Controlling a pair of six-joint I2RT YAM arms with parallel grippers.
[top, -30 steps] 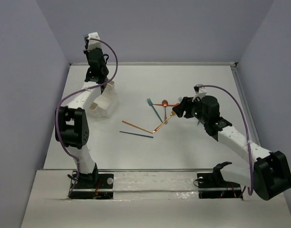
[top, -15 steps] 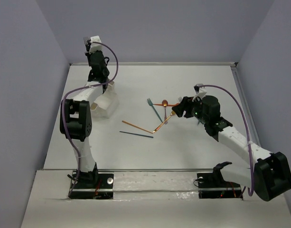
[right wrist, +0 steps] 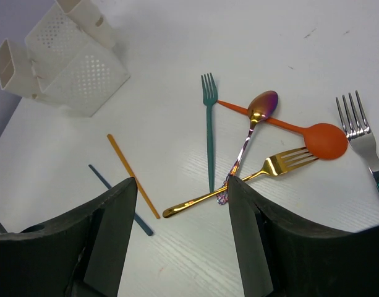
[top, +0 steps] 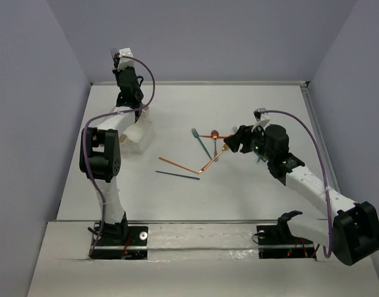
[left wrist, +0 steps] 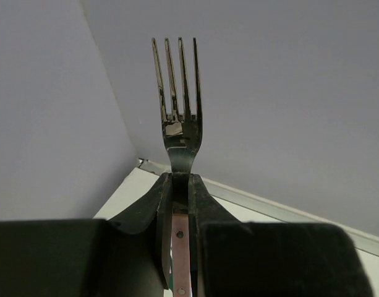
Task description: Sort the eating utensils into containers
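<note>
We see a pale counter (top: 257, 185) boxed in by plain lavender-grey walls (top: 208, 37). High above the perforated white containers (top: 135, 133), our left hand (left wrist: 181, 185) is clamped on a dark fork (left wrist: 178, 105), tines up. Well right of the containers, a teal fork (right wrist: 209, 133), orange spoon (right wrist: 300, 130) and gold fork (right wrist: 238, 182) lie crossed. An orange stick (right wrist: 132, 175) and a dark blue stick (right wrist: 118, 198) lie nearer the containers. Our right hand (right wrist: 183, 229) hovers there, spread wide and holding nothing.
</note>
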